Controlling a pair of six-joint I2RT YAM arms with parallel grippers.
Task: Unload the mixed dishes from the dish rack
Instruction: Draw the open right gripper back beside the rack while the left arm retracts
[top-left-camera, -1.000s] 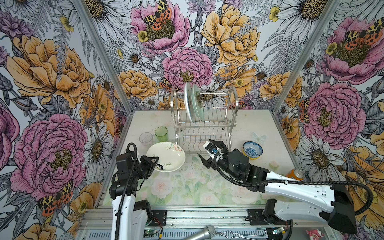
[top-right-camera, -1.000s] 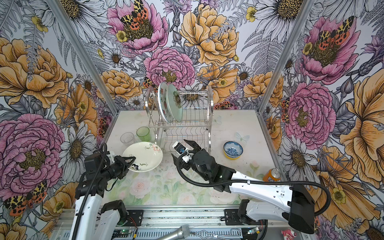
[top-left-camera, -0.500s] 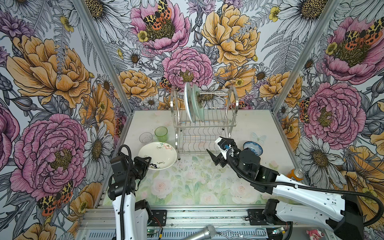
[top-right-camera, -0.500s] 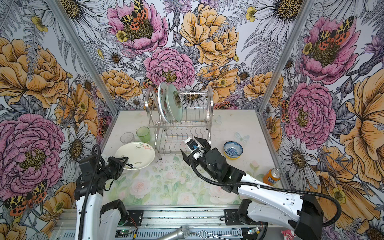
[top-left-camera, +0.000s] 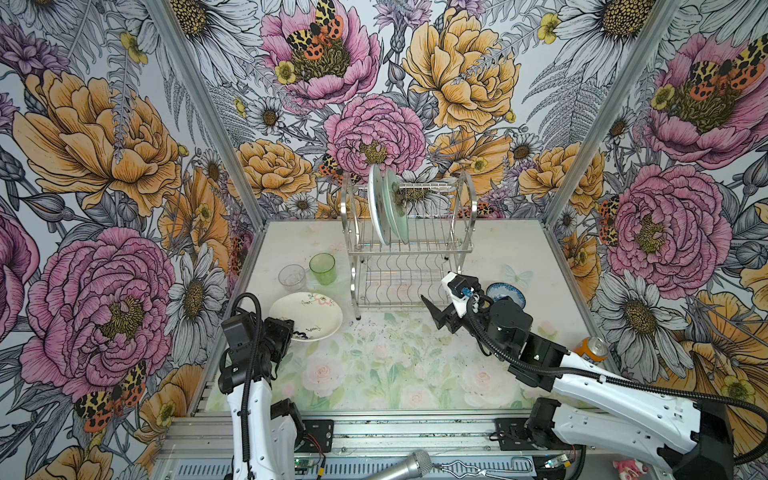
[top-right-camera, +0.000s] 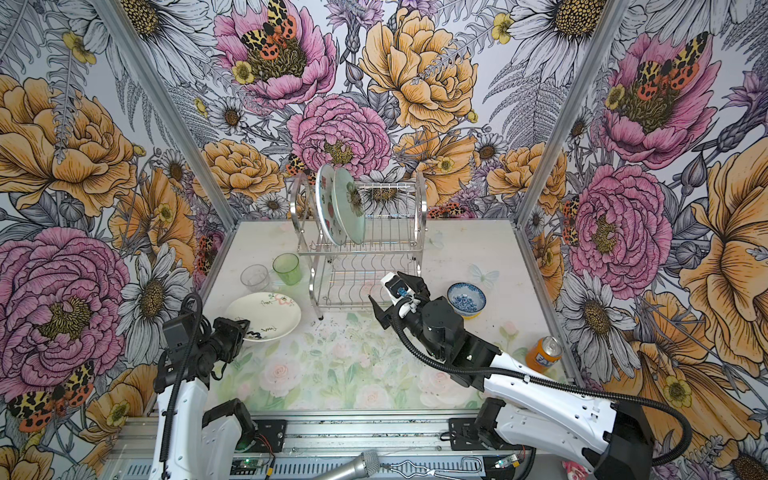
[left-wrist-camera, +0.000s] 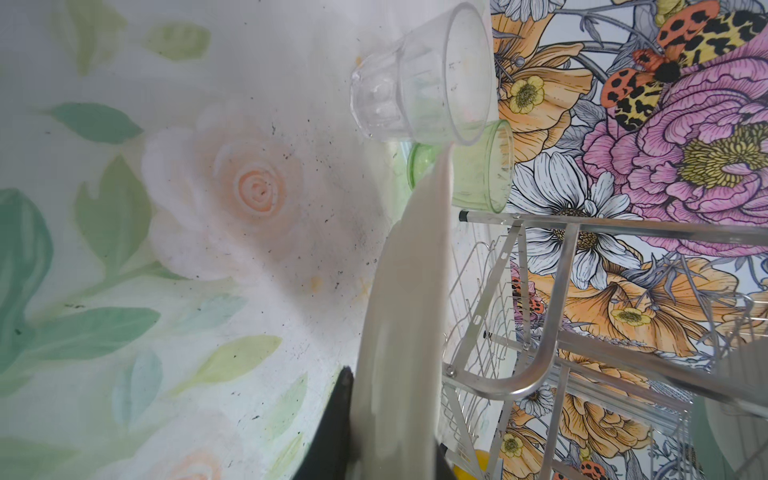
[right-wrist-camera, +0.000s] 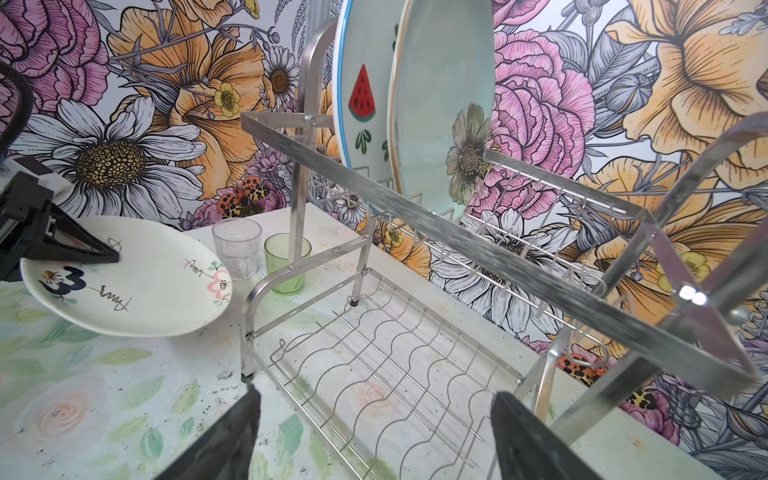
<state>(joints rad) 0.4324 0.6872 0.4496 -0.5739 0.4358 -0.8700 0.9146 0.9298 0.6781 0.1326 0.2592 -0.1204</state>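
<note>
left gripper (top-left-camera: 296, 333): I pinch the round cream ceramic plate (top-left-camera: 307, 314) by its rim, low over the table (top-left-camera: 374, 365), probably to set it down.
right gripper (right-wrist-camera: 376, 395): jaws spread, empty, facing the shiny steel wire dish rack (top-left-camera: 409, 249).
left to unload: watermelon-print white plate (right-wrist-camera: 359, 104) and pale green plate (right-wrist-camera: 444, 104), upright on the top tier.

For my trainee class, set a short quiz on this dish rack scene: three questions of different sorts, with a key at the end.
1. True or false: the right hand is shut.
2. How many plates stand in the upper tier of the dish rack?
3. Fill the gap: the left hand is shut on the rim of the ___ plate.

Key
1. False. Its jaws stand wide apart, in front of the rack's lower tier.
2. Two: the watermelon plate and the pale green plate.
3. Cream. The cream plate is out of the rack, to its left in both top views.
</note>
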